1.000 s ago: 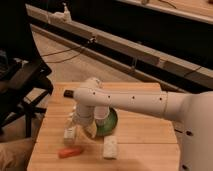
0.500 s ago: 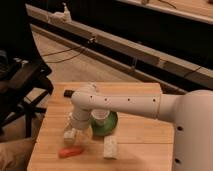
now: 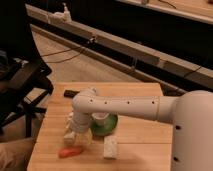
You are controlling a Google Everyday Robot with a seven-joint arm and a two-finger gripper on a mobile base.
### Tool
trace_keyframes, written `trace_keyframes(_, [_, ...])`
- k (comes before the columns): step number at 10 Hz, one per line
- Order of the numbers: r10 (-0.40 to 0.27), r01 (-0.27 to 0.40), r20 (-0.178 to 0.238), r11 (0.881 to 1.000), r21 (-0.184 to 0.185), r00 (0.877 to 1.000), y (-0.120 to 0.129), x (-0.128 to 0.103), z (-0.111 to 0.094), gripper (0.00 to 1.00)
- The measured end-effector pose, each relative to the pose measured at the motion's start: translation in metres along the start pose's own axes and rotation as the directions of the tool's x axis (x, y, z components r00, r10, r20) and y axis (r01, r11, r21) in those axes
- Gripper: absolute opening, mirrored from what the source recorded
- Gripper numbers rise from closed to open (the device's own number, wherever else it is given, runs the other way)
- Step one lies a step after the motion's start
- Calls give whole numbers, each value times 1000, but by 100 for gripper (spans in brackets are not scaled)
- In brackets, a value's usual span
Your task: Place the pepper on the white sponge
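We saw the small, smooth orange-red pepper (image 3: 71, 151) lying near the wooden table's (image 3: 135, 92) front-left corner. The gripper (image 3: 75, 136) hung just above it, jaws apparently spread and empty. The flat off-white sponge (image 3: 111, 147) lay well apart along the front edge.

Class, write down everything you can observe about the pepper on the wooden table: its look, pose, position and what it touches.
The pepper is small, elongated and orange-red, with smooth-looking skin and a tapered shape. It lies flat on the wooden table, lengthwise left to right, near the front-left edge. The white sponge lies to its right, clearly apart from it. The robot's open pincer points down just above and behind the pepper and does not hold it; whether the two touch cannot be told.
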Motion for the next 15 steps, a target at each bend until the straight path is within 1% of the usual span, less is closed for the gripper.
trace_keyframes(3, [36, -36, 8, 999, 9, 999, 8, -3, 8, 80])
trace_keyframes(7, [58, -58, 29, 998, 21, 998, 14, -7, 18, 80])
trace_keyframes(11, [55, -58, 69, 998, 37, 996, 12, -19, 33, 80])
trace_keyframes(12, [40, -43, 78, 998, 41, 996, 10, -23, 36, 80])
trace_keyframes(15, [37, -40, 79, 998, 41, 996, 10, -23, 36, 80])
